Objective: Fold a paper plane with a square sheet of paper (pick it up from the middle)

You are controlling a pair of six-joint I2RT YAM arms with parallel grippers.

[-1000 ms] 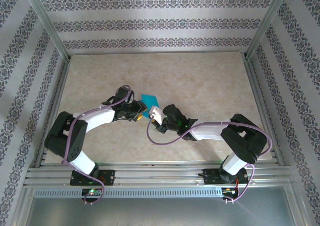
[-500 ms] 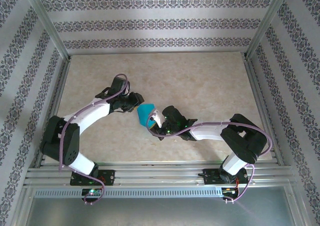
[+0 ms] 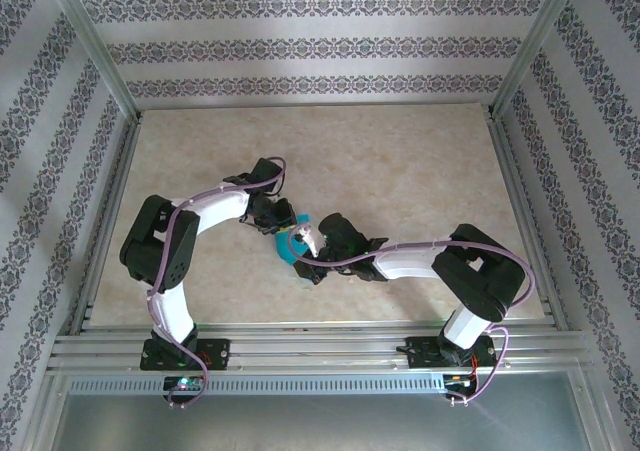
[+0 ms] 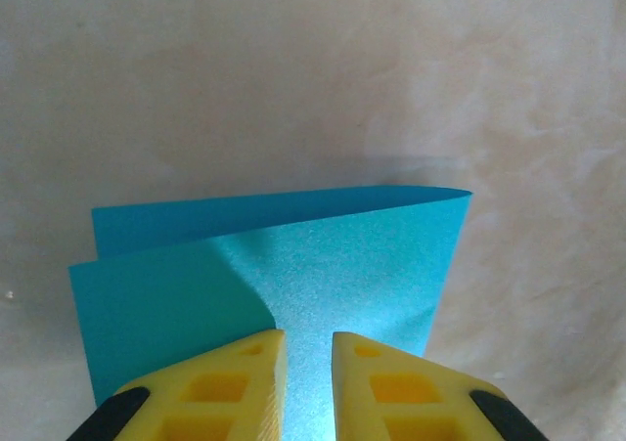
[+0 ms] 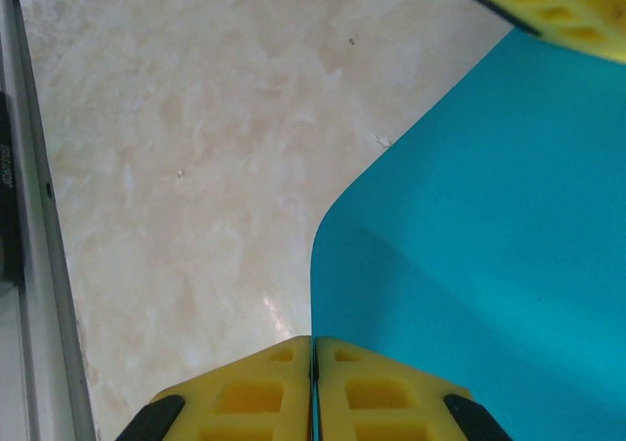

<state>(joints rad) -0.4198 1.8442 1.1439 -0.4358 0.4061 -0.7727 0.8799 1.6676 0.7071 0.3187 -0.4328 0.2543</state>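
Right wrist cam, bottom centre: right gripper (image 5: pixel 313 343) is clenched, pads flush w/ no gap. The edge of the square sheet of paper (image 5: pixel 469 216) runs straight into the seam, so it's grasping the sheet. That gripper has shifted and turned over the last sec. The sheet covers the right half of that frame, curling up off the table (image 5: pixel 176 167). A yellow finger of the other arm pokes in at upper right.

Top cam, centre of frame: the left arm changed too. A sec ago its gripper sat left of the sheet w/ jaws part open, and the sheet lay flat-ish in plain view. Since then the arm has dipped and turned. The left gripper (image 3: pixel 276 221) is now right over the sheet, tip to tip w/ the right one. A small teal patch shows btwn them, a bit below centre.

Left wrist cam, bottom centre: the jaws have narrowed a lot but a slim gap is left, teal visible through it. So closing, not yet clamped as far as I can see. Beyond the fingers the sheet is doubled over: front layer bowed, rounded fold along the top right, back layer peeking out at upper left, edges not lined up.

Meaning: prob the first half-fold, right side anchoring, left about to pinch. The fold is soft, not creased, & the corners are offset, so it needs squaring before pressing. No plane shape yet; early in the task.
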